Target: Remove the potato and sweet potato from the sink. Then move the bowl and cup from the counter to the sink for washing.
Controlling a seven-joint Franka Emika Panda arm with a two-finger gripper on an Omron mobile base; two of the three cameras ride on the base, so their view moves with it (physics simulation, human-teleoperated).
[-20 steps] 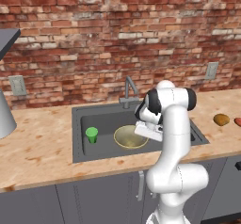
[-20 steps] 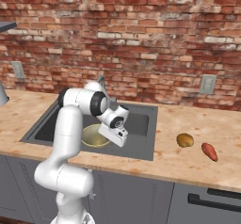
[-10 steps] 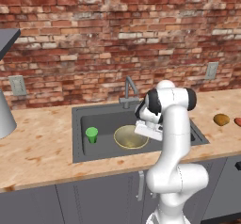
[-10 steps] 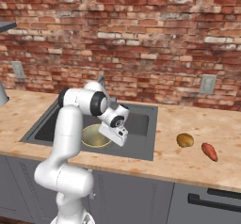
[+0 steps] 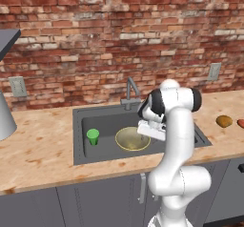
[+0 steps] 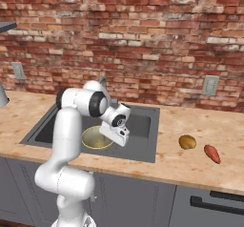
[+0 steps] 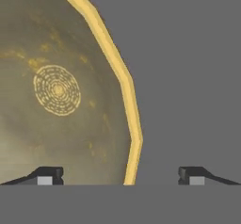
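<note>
The tool [image 7: 120, 175] hangs low in the sink [image 5: 109, 121] with its jaws spread wide, one tip over the inside of the bowl [image 5: 132, 138], the other over the bare sink floor beyond the rim; it holds nothing. The bowl rests on the sink floor, with the cup [image 5: 93, 136] upright to its left. On the surface [image 6: 200, 164] to the right lie the potato [image 6: 187, 141] and the sweet potato [image 6: 212, 153], near each other.
</note>
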